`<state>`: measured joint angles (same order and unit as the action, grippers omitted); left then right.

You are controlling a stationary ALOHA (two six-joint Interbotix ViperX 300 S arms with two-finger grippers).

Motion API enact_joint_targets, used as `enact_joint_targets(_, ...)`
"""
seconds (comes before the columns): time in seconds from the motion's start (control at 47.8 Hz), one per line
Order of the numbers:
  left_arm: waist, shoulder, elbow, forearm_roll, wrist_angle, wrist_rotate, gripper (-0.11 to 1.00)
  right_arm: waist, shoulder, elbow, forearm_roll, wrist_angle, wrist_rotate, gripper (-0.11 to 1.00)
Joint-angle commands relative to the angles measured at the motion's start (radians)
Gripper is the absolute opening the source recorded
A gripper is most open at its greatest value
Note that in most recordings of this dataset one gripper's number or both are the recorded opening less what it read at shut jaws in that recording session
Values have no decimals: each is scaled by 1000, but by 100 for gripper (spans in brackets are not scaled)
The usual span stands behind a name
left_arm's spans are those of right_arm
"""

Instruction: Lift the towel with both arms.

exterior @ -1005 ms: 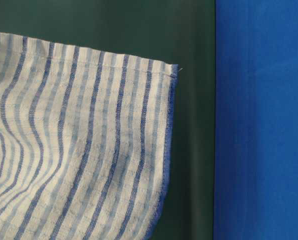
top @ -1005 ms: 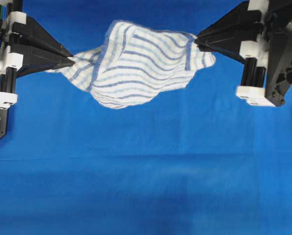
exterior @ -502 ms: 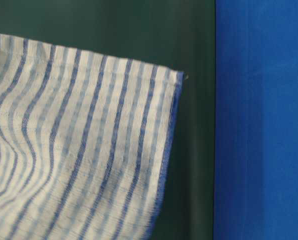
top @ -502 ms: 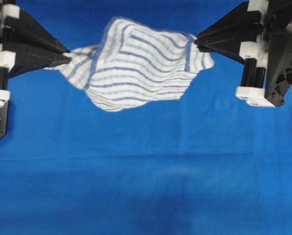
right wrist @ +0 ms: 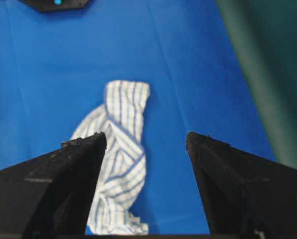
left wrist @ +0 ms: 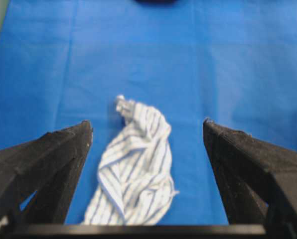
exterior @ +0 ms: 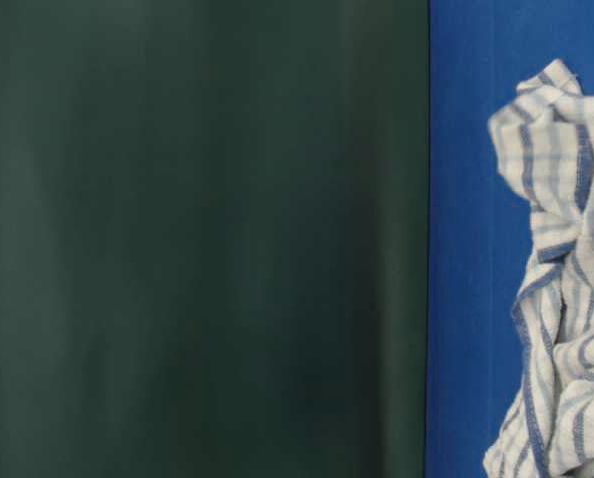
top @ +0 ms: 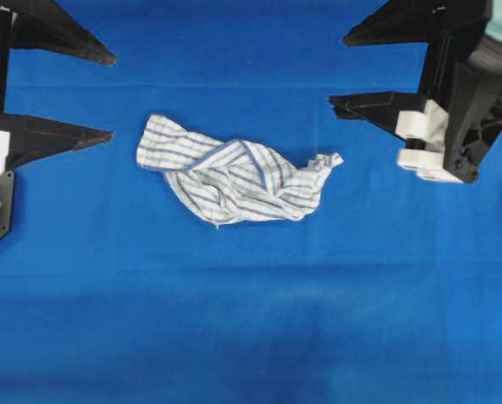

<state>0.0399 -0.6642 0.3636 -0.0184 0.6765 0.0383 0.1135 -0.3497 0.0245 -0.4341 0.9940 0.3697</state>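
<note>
The towel (top: 234, 181), white with thin blue stripes, lies crumpled on the blue cloth (top: 251, 320), touched by neither arm. My left gripper (top: 112, 97) hovers open at the left edge, its two black wedge fingers far apart. At the right my right gripper (top: 339, 70) is open too, above the towel's right end. The left wrist view has the towel (left wrist: 136, 169) far below between the open left gripper (left wrist: 147, 127). The right wrist view shows the towel (right wrist: 119, 164) below, near the left finger of the open right gripper (right wrist: 146, 137). The table-level view catches the towel (exterior: 561, 289) at its right edge.
The large plain blue cloth covers the whole table in the overhead view. A dark green backdrop (exterior: 197, 239) fills most of the table-level view. A dark object with a small blue light (right wrist: 56, 4) sits at the far end in the right wrist view.
Both grippers have opened and let go of the towel, which hung stretched between them. It has dropped onto the blue cloth and now lies crumpled in a smaller heap.
</note>
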Motion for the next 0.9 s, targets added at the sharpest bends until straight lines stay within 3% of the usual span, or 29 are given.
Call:
enact_joint_targets(0.0, 2, 5, 15, -3, -23, -3, 88, 2, -6, 11, -3, -3, 5, 67)
enact_joint_targets(0.23, -40, 34, 163, -5, -135, -3, 88, 3, -5, 147, 0, -46, 64, 67)
enact_joint_targets(0.481, -84, 123, 344, -8, -345, -5, 88, 3, 26, 360, 2, -242, 160, 67)
enact_joint_targets(0.649, -103, 192, 390, -9, -416, -5, 88, 5, 77, 449, 2, -341, 212, 67)
enact_joint_targets(0.879, -123, 302, 433, -8, -491, -5, 88, 12, 186, 518, 2, -454, 232, 66)
